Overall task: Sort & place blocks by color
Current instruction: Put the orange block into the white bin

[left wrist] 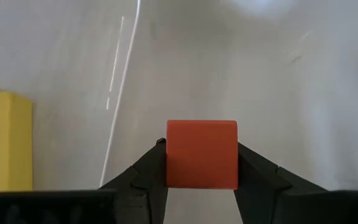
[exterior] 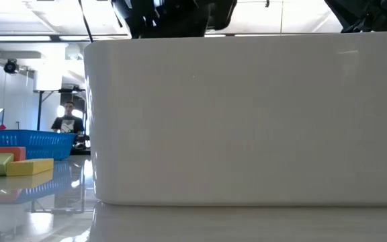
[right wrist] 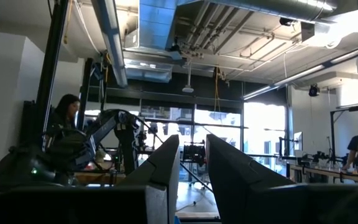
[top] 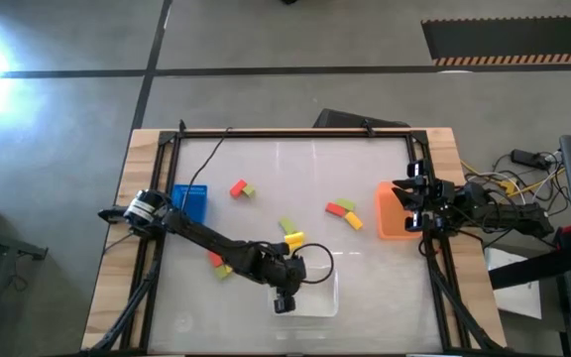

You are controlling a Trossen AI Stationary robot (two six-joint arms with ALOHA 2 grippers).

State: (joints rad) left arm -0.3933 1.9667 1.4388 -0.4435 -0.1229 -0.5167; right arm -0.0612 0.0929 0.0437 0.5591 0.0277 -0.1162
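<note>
High view: left gripper (top: 285, 300) over the white tray (top: 320, 305) at the table's (top: 385, 288) 6 o'clock edge; blocks (top: 343, 207) scattered mid-table; right gripper (top: 411, 203) at 3 o'clock above the orange bin (top: 393, 223).
Low view: tray wall fills the frame.
Left wrist view: jaws closed on a red block (left wrist: 202, 154).
Right wrist view: jaws slightly apart, holding nothing.

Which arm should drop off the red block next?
Probably the left. Its claw is shut on the red block, above the white tray. The right claw holds nothing and waits at the table's right edge by the orange bin.
</note>
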